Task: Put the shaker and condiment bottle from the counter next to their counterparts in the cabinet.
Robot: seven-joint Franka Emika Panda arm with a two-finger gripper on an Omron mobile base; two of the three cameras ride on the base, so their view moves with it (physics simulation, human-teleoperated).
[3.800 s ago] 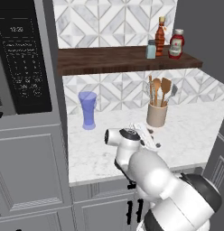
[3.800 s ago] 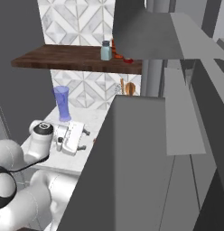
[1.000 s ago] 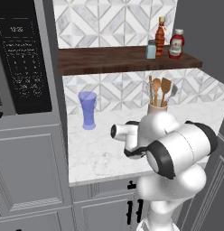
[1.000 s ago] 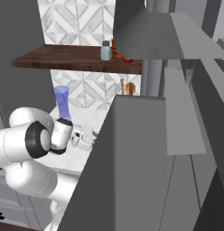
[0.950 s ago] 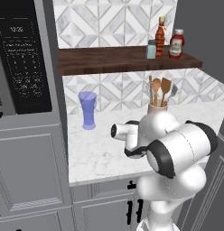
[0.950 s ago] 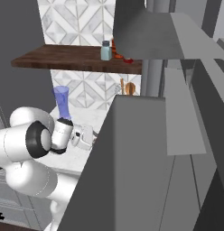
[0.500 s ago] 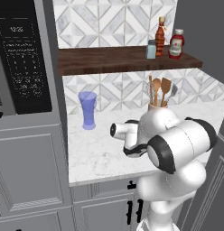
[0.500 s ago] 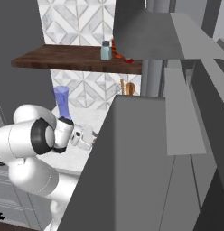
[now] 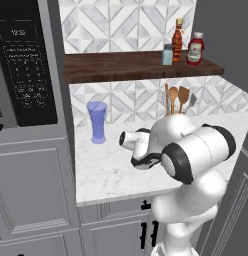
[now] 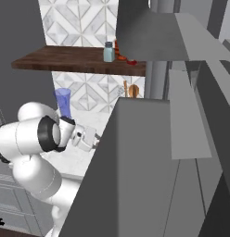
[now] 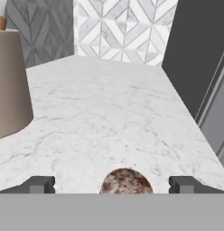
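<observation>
We are reaching low over the counter [image 9: 111, 175] with jaws spread wide and holding nothing.

In the left base view we are bending the arm down toward the marble, near a blue glass [image 9: 97, 122] and a utensil holder [image 9: 177, 102]; the condiment bottle [image 9: 178, 41] is standing on the cabinet [image 9: 121, 66] beside their counterparts [image 9: 167, 54], the pale shaker and the squat red bottle. In the right base view we are seeing the gripper [image 10: 91, 139] pointing right above the counter. In the hand view our fingertips [image 11: 39, 184] are standing well apart, and a small speckled round top [image 11: 126, 182], which we cannot identify, is sitting between them.
</observation>
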